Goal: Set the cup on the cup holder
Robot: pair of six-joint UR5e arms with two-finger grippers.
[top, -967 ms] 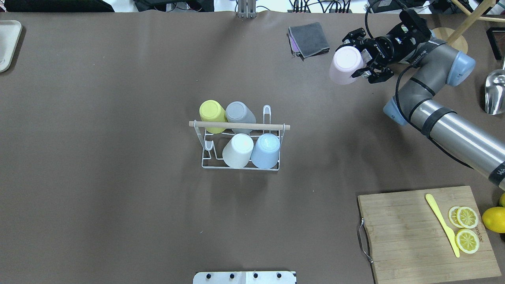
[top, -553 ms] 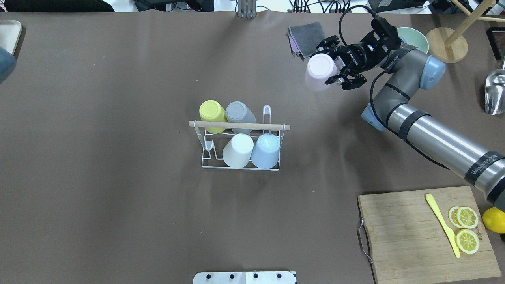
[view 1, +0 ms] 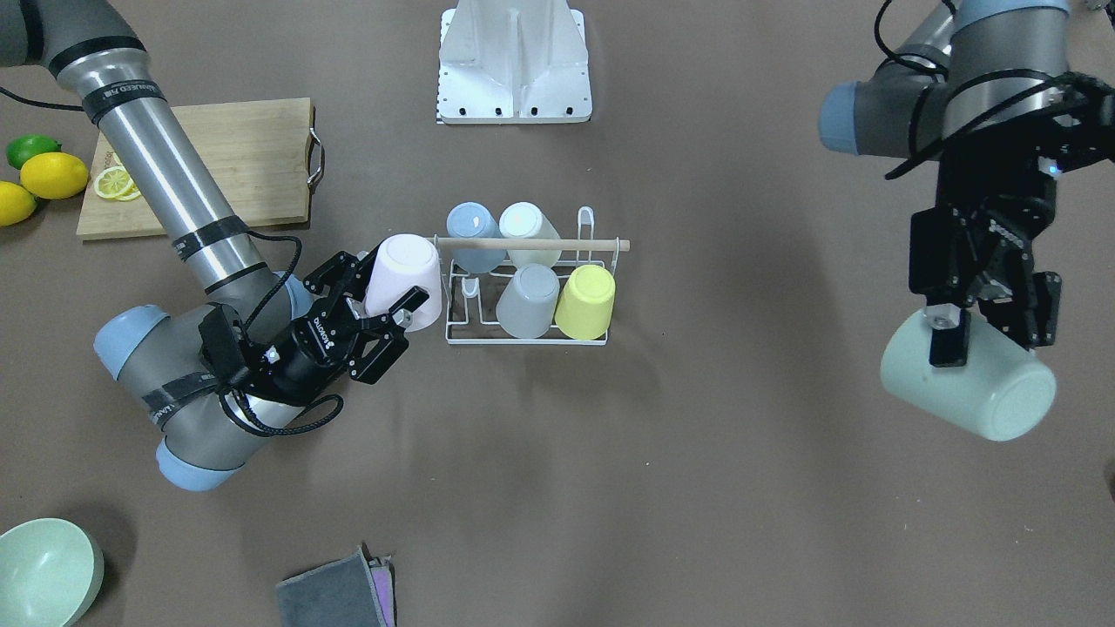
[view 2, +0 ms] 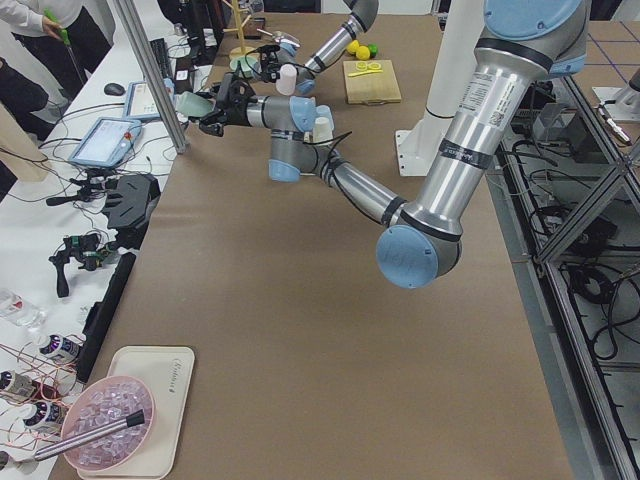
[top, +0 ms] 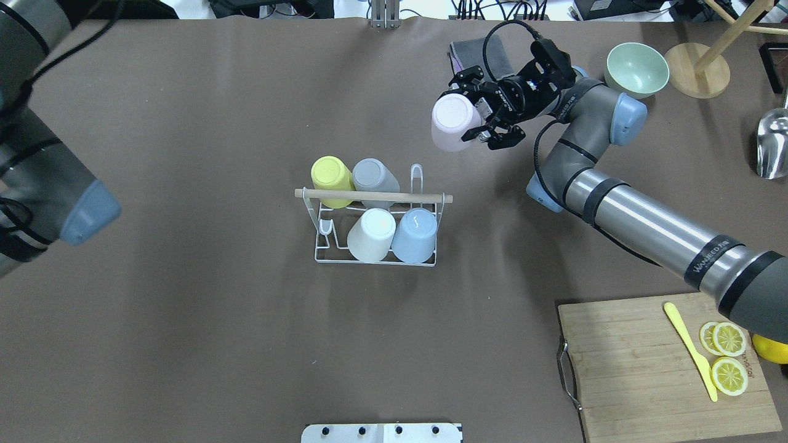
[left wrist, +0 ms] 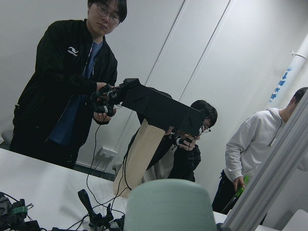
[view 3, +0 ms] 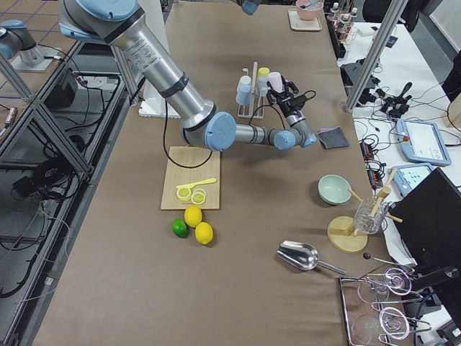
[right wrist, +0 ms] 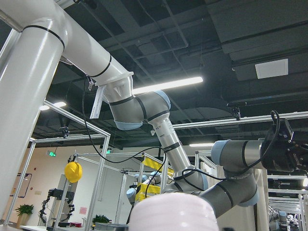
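Observation:
The cup holder (top: 373,195), a white wire rack with a wooden rod, stands mid-table and holds yellow, grey, white and blue cups upside down. It also shows in the front-facing view (view 1: 531,245). My right gripper (top: 469,112) is shut on a pink cup (top: 451,120), bottom up, in the air behind and to the right of the rack. In the front-facing view the pink cup (view 1: 402,277) is close beside the rack's end. My left gripper (view 1: 984,340) is shut on a pale green cup (view 1: 971,387), far off to the robot's left.
A bare peg (top: 417,175) stands at the rack's back right and another (top: 325,229) at its front left. A grey cloth (top: 474,52), green bowl (top: 637,61), wooden stand (top: 695,67) and metal scoop (top: 772,144) lie at the back right. A cutting board (top: 640,369) sits front right.
My right arm has carried the pink cup leftward and slightly nearer, toward the rack. My left arm has come into the overhead view at the left edge.

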